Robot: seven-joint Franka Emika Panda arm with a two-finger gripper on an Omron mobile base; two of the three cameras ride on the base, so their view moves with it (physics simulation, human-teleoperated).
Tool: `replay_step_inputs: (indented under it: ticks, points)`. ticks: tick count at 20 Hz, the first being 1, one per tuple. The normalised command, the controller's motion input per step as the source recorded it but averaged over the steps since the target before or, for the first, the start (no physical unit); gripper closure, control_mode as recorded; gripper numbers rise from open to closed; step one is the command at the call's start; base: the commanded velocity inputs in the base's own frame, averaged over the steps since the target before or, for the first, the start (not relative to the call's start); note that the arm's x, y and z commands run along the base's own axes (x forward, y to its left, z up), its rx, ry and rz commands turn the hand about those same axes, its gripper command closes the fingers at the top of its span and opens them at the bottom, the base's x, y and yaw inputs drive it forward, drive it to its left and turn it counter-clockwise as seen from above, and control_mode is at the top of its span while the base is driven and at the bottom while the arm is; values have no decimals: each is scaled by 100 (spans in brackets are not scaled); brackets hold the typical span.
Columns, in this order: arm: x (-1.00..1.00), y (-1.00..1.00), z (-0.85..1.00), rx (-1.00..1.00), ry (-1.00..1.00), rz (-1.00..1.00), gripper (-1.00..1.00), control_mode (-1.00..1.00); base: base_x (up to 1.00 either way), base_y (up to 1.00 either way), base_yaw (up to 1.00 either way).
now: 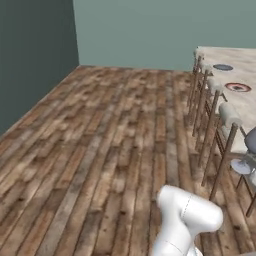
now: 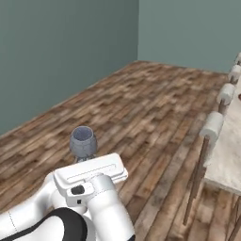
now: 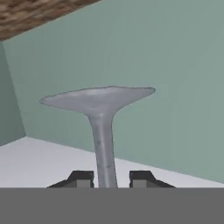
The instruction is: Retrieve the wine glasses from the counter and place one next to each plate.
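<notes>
Clamped between the two dark fingertips of the gripper is the thin stem of a wine glass, its round foot seen farthest from the hand. From the right base view the glass is seen upright above the hand, bowl mouth upward, stem vertical. Wooden plank flooring and teal walls are shown. Two plates are seen on the marbled bar top, behind a row of stools.

A: Even, flat light all round; no clear source, no glare.

B: Shadows are faint, only a soft darkening on the floor under the stools. Edges look soft and low-resolution, without distortion.
</notes>
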Motion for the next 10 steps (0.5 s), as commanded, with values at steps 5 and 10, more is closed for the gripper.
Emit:
replay_step_inputs:
  ticks: [5,10]
  points:
    - [0,0,0,0,0,0,100,100,100,100,-49]
    - [0,0,0,0,0,0,100,100,100,100,-50]
